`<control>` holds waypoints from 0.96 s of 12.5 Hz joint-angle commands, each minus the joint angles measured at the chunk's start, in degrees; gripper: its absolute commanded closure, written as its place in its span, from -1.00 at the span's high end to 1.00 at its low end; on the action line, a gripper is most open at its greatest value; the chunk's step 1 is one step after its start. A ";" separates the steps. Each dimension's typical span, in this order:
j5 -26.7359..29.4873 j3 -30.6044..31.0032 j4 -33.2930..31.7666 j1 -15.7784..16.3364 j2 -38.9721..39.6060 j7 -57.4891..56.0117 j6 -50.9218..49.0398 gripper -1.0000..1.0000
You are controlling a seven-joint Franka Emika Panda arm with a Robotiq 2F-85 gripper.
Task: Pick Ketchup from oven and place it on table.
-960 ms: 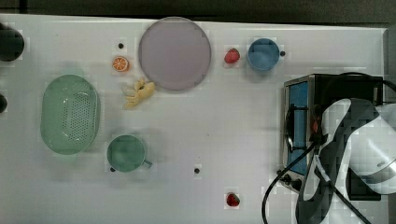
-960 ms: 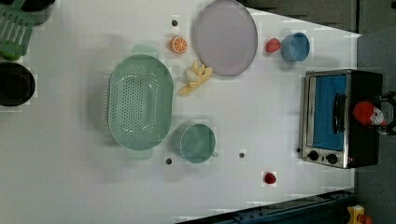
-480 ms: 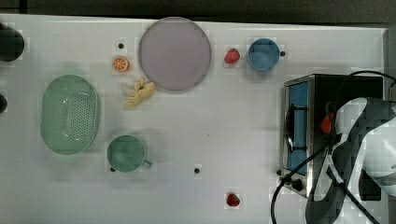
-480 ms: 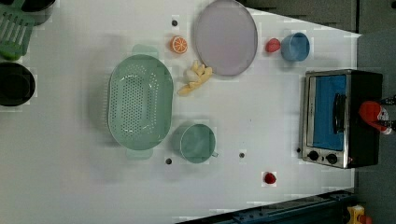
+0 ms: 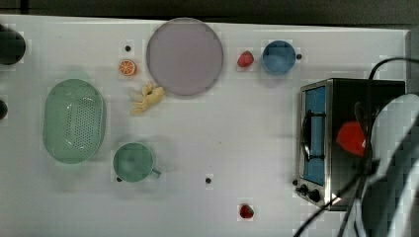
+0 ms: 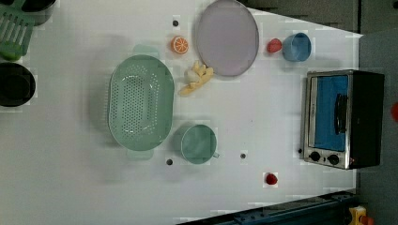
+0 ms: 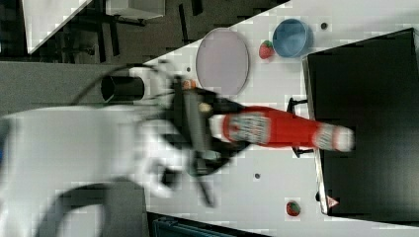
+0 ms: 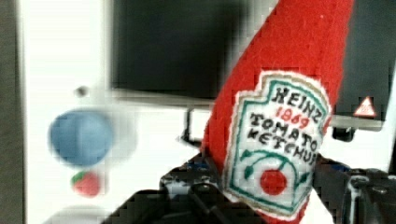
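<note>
Fingers: black gripper [image 8: 266, 205] pinching the base of the Ketchup [image 7: 276, 129], a red fabric toy bottle with white cap and a white-and-red label, jaws pressed on either side of the labelled end as the wrist view shows. Bottle: carried in the air, lying roughly level in the right view, cap end out over the black top of the oven [image 6: 345, 119], not resting on it as far as can be judged. Oven: boxy toaster oven, silver front frame, blue-tinted glass door shut, black knobs, standing at the right edge of the table [image 5: 247, 143] in the top view. Table: large white top with small dark dots. Near the oven, a red strawberry [image 5: 246, 211] by the top view's lower edge; towards the far edge, a blue cup [image 5: 278, 57] and a second strawberry [image 5: 245, 59] just beside it. Further along: round grey-lilac plate [image 5: 185, 56], yellow banana-like toy [image 5: 146, 98], orange slice [image 5: 127, 67], green mug [image 5: 133, 162], green perforated basket [image 5: 74, 120]. Risks, judged: the grip sits at one end of a long bottle, so the free end may sag or slip during travel; a low sweep could strike the oven top or handle; setting it down upright on a narrow base invites toppling.
</note>
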 commanded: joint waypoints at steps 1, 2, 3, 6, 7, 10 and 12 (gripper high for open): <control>1.45 9.70 -0.02 6.38 -2.66 0.26 -1.80 0.21; 1.45 11.91 -0.21 6.61 -2.62 0.30 -1.80 0.21; 1.44 13.99 -0.55 6.77 -2.50 0.30 -1.80 0.21; 1.33 20.08 -4.41 6.87 -2.50 0.30 -0.65 0.21; -0.47 21.50 -8.07 6.92 -2.52 0.30 2.17 0.21; -2.68 23.09 -20.57 6.95 -1.98 0.30 12.46 0.21; -2.68 22.92 -26.60 6.91 -0.60 0.31 19.62 0.21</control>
